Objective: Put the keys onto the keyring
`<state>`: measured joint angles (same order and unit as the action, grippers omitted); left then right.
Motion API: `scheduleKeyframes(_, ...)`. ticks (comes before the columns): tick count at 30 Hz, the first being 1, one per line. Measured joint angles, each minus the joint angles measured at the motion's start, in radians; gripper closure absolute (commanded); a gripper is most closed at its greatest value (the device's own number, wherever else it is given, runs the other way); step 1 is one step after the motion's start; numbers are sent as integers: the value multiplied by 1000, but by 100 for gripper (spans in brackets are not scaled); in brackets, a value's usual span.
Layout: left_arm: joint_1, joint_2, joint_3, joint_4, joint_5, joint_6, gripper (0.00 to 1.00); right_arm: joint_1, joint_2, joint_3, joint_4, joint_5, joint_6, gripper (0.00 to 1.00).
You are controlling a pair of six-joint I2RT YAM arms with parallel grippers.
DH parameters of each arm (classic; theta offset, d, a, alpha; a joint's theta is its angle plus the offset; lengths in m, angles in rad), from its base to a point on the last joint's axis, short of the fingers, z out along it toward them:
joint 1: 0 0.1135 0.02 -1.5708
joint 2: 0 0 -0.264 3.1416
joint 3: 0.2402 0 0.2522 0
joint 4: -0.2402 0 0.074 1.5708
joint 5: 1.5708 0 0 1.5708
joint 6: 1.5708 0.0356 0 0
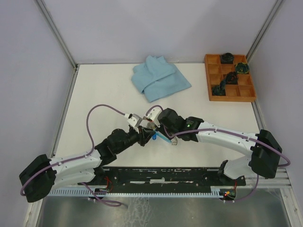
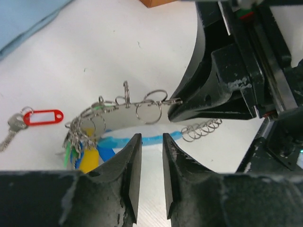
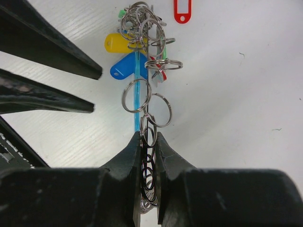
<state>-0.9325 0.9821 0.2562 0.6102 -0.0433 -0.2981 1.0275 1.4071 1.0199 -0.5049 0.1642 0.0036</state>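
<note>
Top view is pretty useless here: both wrists sit over the keyring (image 1: pixel 164 137) mid-tabletop (image 1: pixel 94 90), and only a blue sliver pokes out. In the right wrist view its near end vanishes between the right jaws, which are clamped on it. The left jaws are parted with nothing between them, the ring just past their tips. It's a grey loop with a light-blue stretch, strung with little split rings. The keys (image 3: pixel 124 67) bunch at the far end. One red-tagged key (image 2: pixel 42 117) lies apart.

The keyring (image 2: pixel 127 116) sits before the cloth (image 1: pixel 160 78) — tray (image 1: pixel 230 98) far right, one key (image 2: pixel 42 117) seemingly loose beside it.
</note>
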Motion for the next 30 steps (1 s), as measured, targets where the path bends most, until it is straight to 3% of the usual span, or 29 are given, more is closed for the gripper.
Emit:
scheduleKeyframes(6, 0, -93, 14, -175, -6, -134, 53, 0, 0, 0, 3, 31, -26, 99)
scheduleKeyframes(12, 2, -69, 49, -216, -6, -207, 50, 0, 0, 0, 3, 46, -37, 99)
scheduleKeyframes(18, 39, 5, 76, -186, -3, -302, 50, 0, 2, 0, 3, 47, -36, 99)
scheduleKeyframes(30, 92, 103, 13, 19, -25, -694, 56, 0, 3, 0, 24, 47, -14, 99)
